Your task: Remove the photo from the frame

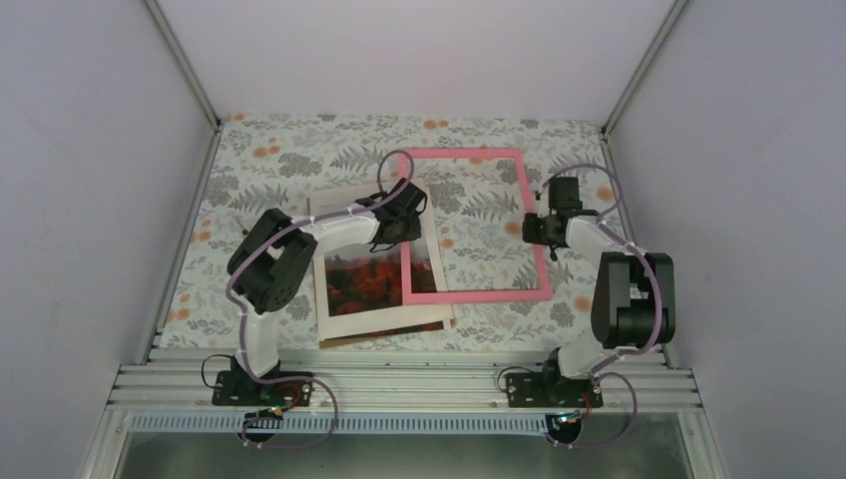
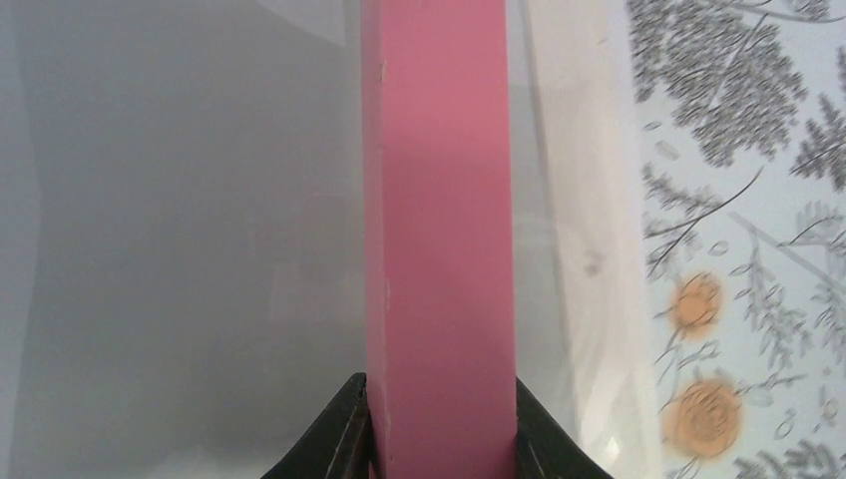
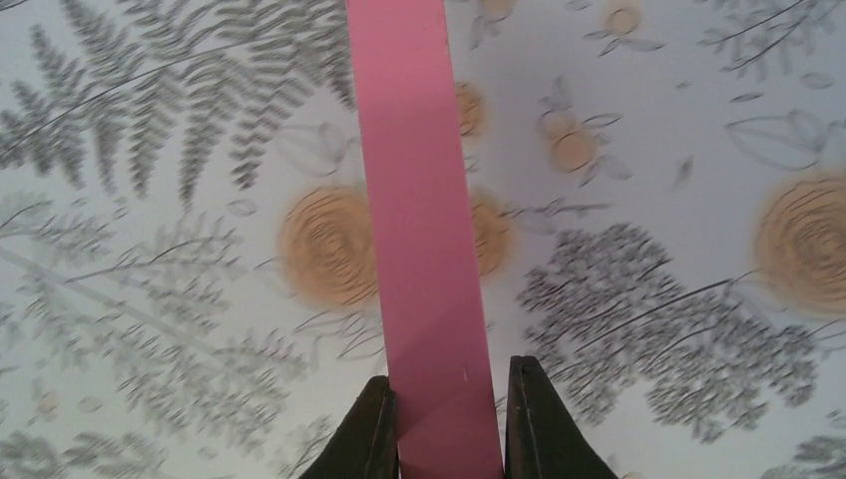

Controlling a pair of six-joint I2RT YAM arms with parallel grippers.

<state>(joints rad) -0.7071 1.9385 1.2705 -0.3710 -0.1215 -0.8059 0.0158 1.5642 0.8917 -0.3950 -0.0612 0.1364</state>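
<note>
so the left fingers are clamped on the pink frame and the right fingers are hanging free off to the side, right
Not quite. The left fingers are clamped on the pink frame, but the right fingers are not free: they grip the frame's opposite bar. The right wrist view shows the pink bar held between them.

Soft, even light, faint shadows; both wrist views are blurred, the left one hazy grey left of the frame (image 2: pixel 439 200).
</note>
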